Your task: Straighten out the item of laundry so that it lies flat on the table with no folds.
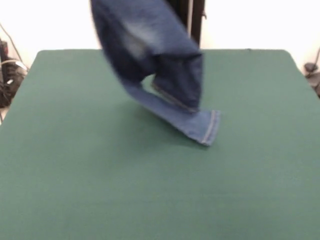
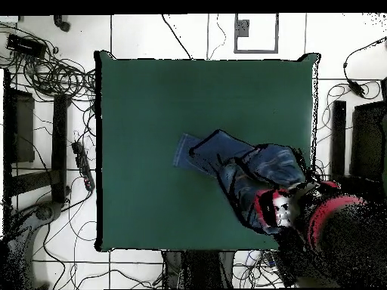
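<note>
The blue denim jeans hang in the air over the far middle of the green table, blurred. One leg slopes down, and its stitched hem rests on the cloth. The other leg hangs folded beside it. In the front view the top of the jeans runs out of the picture and the gripper is hidden. In the overhead view the gripper, on the red and black arm, sits over the bunched upper part of the jeans near the table's lower right. It is shut on the jeans.
The dark pedestal stands behind the table's far edge. Tangled cables and a power strip lie on the floor left of the table in the overhead view. More cables lie to the right.
</note>
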Robot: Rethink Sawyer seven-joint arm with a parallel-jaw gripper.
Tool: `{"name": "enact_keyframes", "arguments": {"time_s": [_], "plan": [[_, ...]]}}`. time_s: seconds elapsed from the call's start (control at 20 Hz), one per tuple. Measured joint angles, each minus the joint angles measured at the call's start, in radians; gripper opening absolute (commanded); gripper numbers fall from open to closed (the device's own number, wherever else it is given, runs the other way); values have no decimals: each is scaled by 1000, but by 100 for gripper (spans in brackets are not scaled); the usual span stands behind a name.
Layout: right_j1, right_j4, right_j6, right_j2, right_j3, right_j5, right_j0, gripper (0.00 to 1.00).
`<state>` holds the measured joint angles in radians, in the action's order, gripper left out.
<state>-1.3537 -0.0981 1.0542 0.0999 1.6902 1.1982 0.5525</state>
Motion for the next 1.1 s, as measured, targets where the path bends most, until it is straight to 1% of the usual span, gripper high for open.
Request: {"name": "enact_keyframes", "arguments": {"time_s": [0.15,0.3,0.4,0.6,0.7,0.75,1.1], "plan": [[56,23,-120,28,-4,-7,75,0],[95,41,-167,46,-14,-7,110,0],[148,66,-206,70,-39,-7,147,0],[228,109,-224,119,-102,-7,199,0],[252,125,-224,135,-125,-7,212,0],[284,144,-224,161,-156,-7,232,0],[364,181,-224,224,-227,-7,271,0]]}}
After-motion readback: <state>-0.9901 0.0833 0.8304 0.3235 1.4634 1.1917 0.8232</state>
